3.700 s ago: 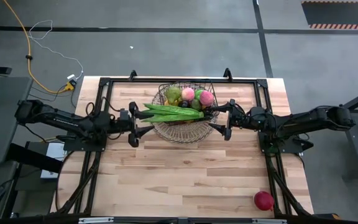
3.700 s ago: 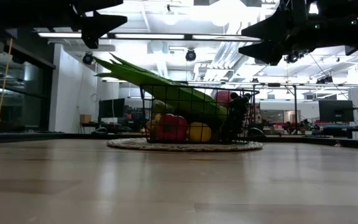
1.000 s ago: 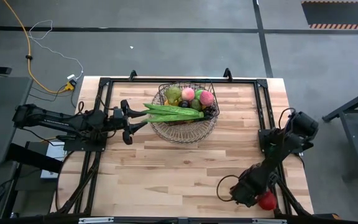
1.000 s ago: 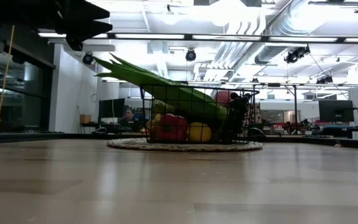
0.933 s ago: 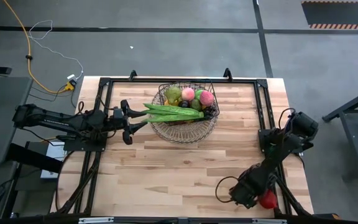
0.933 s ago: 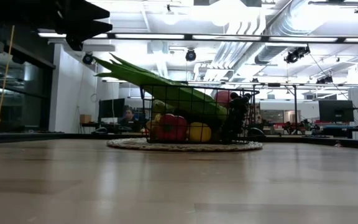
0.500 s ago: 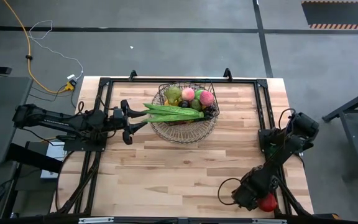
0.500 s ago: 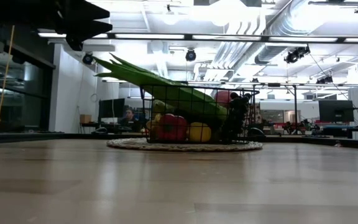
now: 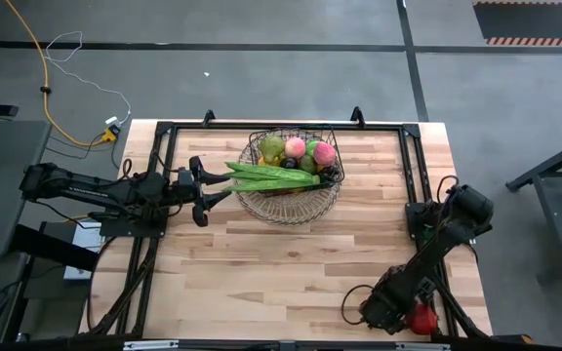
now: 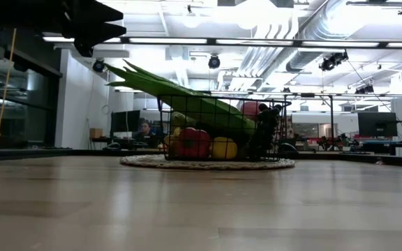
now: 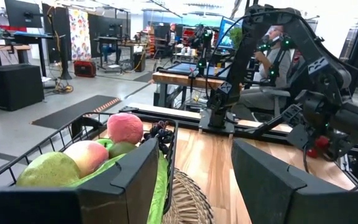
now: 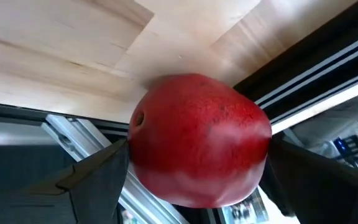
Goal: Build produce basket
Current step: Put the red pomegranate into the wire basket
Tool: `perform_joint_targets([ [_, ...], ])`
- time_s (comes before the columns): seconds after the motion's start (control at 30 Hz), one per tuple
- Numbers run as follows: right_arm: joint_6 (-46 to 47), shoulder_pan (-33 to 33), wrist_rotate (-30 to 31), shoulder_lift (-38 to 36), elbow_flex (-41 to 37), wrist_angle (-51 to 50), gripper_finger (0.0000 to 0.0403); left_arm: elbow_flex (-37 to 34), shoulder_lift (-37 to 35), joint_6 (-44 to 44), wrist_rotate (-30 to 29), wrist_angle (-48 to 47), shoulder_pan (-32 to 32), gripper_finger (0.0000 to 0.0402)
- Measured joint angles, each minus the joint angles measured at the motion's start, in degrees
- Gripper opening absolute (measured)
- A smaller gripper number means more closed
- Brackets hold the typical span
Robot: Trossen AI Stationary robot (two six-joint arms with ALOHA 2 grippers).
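The right gripper [image 9: 410,314] has left the basket [image 9: 292,200] — now its fingers straddle the red fruit [image 12: 199,138].

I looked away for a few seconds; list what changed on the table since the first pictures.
The right gripper left the wire-mesh basket and swung to the table's near right corner, its open jaws now flanking the round red fruit, not yet closed. The left gripper backed slightly off the basket. Basket, long green pods and fruit are unmoved.

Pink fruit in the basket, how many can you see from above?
2. One pink fruit lies near the middle of the basket, the other pink fruit beside it toward the right arm's side. The long green pods may hide more.
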Motion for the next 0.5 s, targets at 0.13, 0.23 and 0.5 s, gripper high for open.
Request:
perform_joint_targets([
  [0.13, -2.0, 0.0, -0.9, 0.8, 0.1, 0.0, 0.0369, 0.0, 0.0, 0.0, 0.0, 0.0, 0.0, 0.0191],
  [0.23, -2.1, -0.1, -0.8, 0.7, 0.0, -0.1, 0.0369, 0.0, 0.0, 0.0, 0.0, 0.0, 0.0, 0.0191],
  [0.5, -2.1, 0.0, -2.3, 0.7, 0.0, 0.3, 0.034, 0.0, 0.0, 0.0, 0.0, 0.0, 0.0, 0.0192],
])
